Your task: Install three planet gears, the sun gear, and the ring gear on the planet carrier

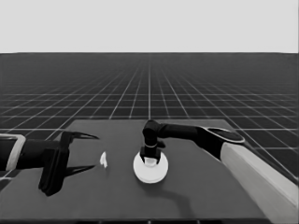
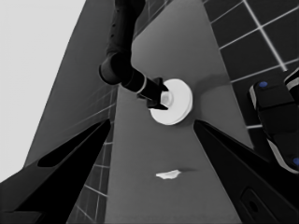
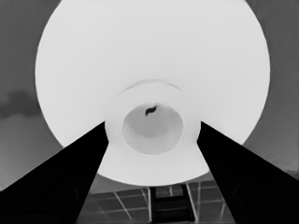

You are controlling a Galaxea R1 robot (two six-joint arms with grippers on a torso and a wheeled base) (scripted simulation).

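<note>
The left gripper (image 1: 86,151) waits over the table's (image 1: 205,196) left end, jaws spread wide and holding nothing. Just beside it lies the thin white piece (image 1: 103,160). Near the table's middle sits the larger round part (image 1: 150,169). The right gripper (image 1: 150,160) stands over its centre, fingers (image 3: 70,177) flanking the raised hub; whether they clamp it cannot be told.
</note>
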